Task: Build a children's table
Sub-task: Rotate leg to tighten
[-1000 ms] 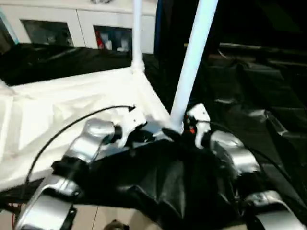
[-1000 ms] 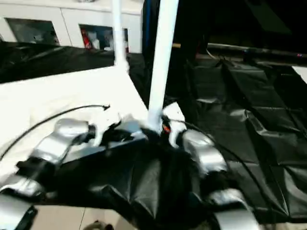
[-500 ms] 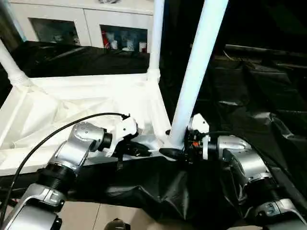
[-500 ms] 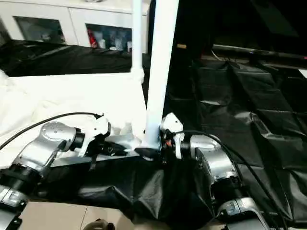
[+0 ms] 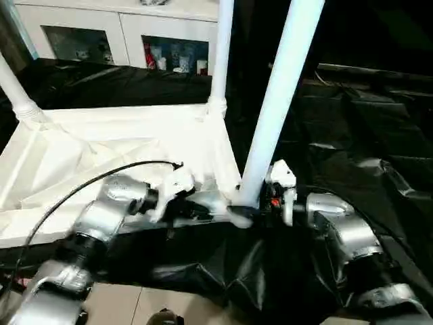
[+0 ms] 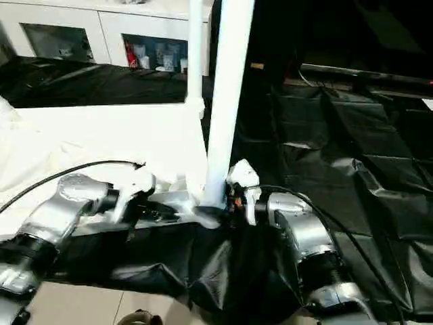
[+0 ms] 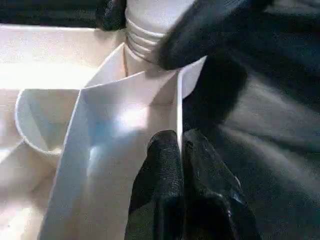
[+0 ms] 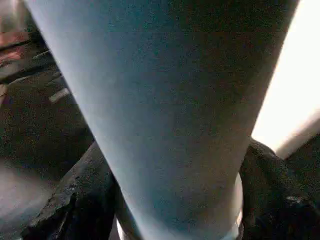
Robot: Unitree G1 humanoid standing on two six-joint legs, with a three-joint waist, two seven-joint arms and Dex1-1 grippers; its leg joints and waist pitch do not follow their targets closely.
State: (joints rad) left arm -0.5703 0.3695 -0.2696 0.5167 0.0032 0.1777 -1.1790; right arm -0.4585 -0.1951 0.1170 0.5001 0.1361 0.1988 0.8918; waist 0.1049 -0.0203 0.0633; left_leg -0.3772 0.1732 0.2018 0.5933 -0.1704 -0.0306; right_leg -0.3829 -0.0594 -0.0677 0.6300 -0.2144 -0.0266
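One leg [image 5: 274, 115] stands clamped in right claw [image 5: 249, 211].

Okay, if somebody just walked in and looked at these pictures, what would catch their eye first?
Probably the tall white leg rising at the near right corner of the upturned white tabletop, with the right pincer closed around its base. Next, the left pincer pinching the tabletop's edge beside that corner, and two more legs, one at the far right corner and one at the far left.

Tabletop [image 5: 135, 145] lies inverted, centre-left of frame. Three legs stand upright: nearest [image 5: 277, 101] centre, gripped at base by right gripper [image 5: 254, 211]. Left gripper [image 5: 196, 208] at rim.
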